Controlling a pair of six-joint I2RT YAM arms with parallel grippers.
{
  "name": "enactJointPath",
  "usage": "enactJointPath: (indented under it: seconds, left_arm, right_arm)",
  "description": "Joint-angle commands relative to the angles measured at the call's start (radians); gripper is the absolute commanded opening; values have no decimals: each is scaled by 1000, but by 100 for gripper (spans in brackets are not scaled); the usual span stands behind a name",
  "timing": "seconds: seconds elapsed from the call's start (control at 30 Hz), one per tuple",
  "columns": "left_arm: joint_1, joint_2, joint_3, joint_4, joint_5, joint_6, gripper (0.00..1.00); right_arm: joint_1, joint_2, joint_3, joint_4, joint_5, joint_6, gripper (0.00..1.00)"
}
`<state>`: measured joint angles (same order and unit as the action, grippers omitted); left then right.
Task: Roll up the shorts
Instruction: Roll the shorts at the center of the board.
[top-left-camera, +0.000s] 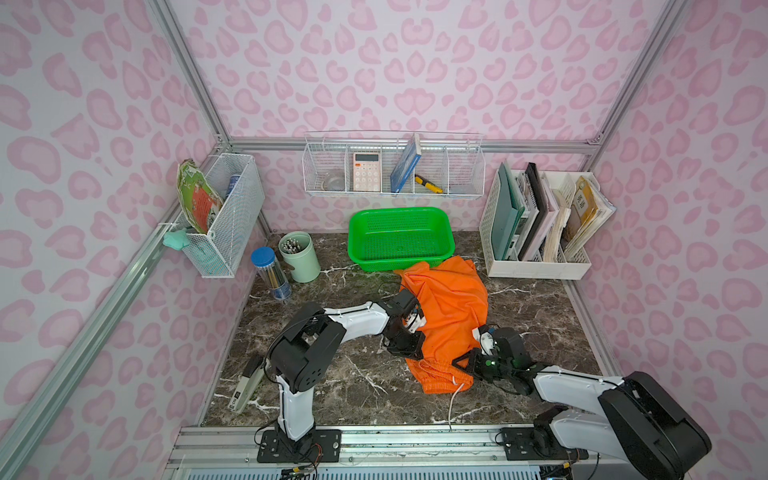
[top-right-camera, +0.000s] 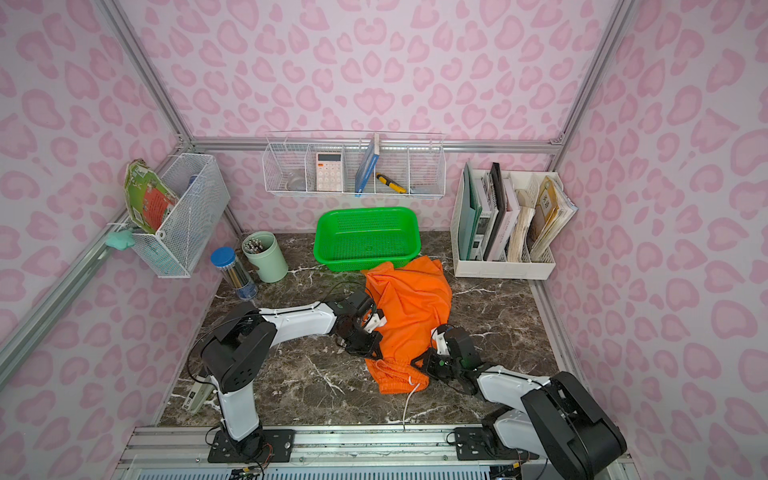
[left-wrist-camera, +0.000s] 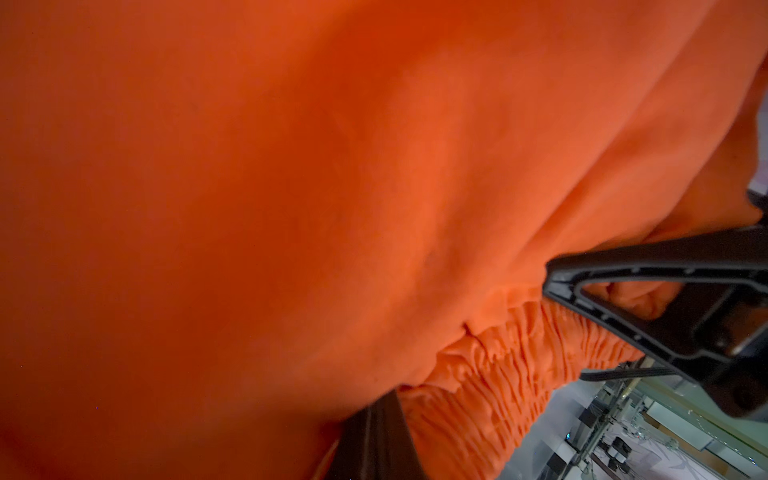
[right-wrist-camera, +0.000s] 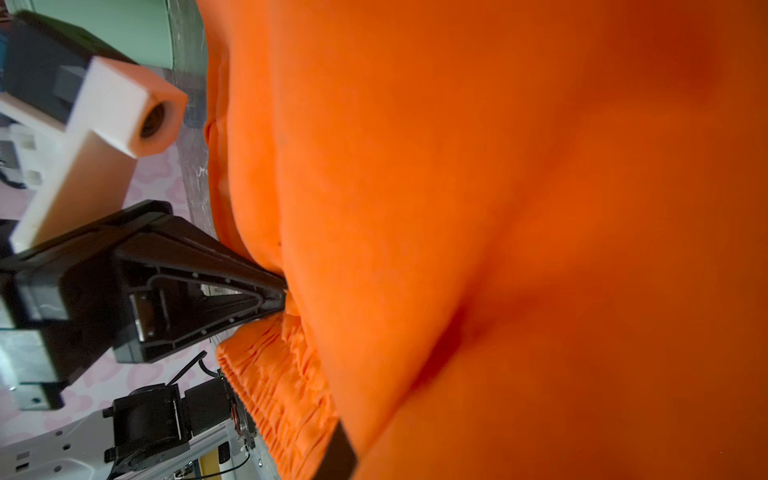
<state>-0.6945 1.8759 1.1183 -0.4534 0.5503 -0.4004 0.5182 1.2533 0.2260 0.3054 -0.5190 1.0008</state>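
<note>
We can read very little writing here. A tan booklet (top-left-camera: 581, 199) in the white file rack (top-left-camera: 536, 266) carries two Chinese characters, too small for us to be sure of. The stapler (top-left-camera: 246, 386) lying by the left arm has a label we cannot make out. The calculator (top-left-camera: 366, 171) on the wire shelf (top-left-camera: 390, 192) shows only its keys.

The shorts (top-left-camera: 446, 316) lie crumpled on the marble table (top-left-camera: 357, 382) between the two arms. Their far end touches the front of the green basket (top-left-camera: 399, 232), and the waistband (top-left-camera: 440, 376) lies toward the arms' bases.

In both top views the left gripper (top-left-camera: 417, 353) sits at one side edge of the shorts just beyond the waistband, and the right gripper (top-left-camera: 459, 361) at the opposite edge.

The wrist views add what the top views hide. The right wrist view shows the left gripper (right-wrist-camera: 284, 297) with its tips pinched together on a fold of orange cloth, right where the plain cloth meets the gathered band. The left wrist view shows the right gripper (left-wrist-camera: 550, 282) with its tips still a little apart, closing on the cloth at the band's edge, a bunch of cloth showing through a finger's open frame.

Only the top views show the white drawstring (top-left-camera: 455, 399), which trails from the waistband to the table's front edge.
</note>
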Motion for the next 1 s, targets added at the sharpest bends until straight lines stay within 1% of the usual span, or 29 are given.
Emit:
enactJointPath:
  seconds: [0.0, 0.07, 0.1, 0.13, 0.23, 0.27, 0.3, 0.4, 0.57, 0.63, 0.67, 0.73, 0.87, 0.97]
  left_arm:
    - [3, -58, 7, -20, -43, 53, 0]
    - [3, -103, 20, -20, -61, 77, 1]
    - [3, -128, 23, -13, -68, 88, 6]
    - [2, -149, 22, -4, -84, 93, 12]
    - [-3, -220, 4, 41, -127, 116, 38]
    - [-8, -244, -4, 54, -149, 124, 43]
    - [-15, -262, -11, 62, -168, 137, 45]
    - [-58, -317, -38, 101, -282, 187, 49]
    - [-182, -378, -77, 168, -477, 335, 56]
    - [-221, -387, -94, 200, -525, 372, 64]
    - [-235, -392, -112, 224, -545, 386, 65]
    - [-261, -404, -152, 286, -578, 404, 98]
    - [-332, -429, -246, 451, -713, 476, 99]
    - [-368, -410, -283, 577, -810, 546, 100]
  right_arm:
    - [-1, 25, 69, -57, 24, -13, 0]
    - [-1, 42, 106, -57, 12, -12, 0]
    - [-4, 48, 120, -48, 6, -6, 0]
    - [-8, 54, 133, -41, 1, 0, 0]
    - [-26, 69, 161, -8, -21, 26, 0]
    - [-32, 74, 171, 0, -25, 31, 0]
    - [-34, 79, 180, 6, -30, 34, 0]
    - [-49, 91, 205, 34, -44, 53, 0]
    - [-63, 116, 240, 79, -70, 84, 0]
    - [-65, 123, 252, 85, -78, 86, 0]
    - [-68, 126, 253, 93, -85, 91, 0]
    - [-76, 130, 251, 113, -92, 103, 0]
    - [-84, 133, 254, 137, -109, 115, 0]
    - [-84, 135, 253, 145, -118, 117, 0]
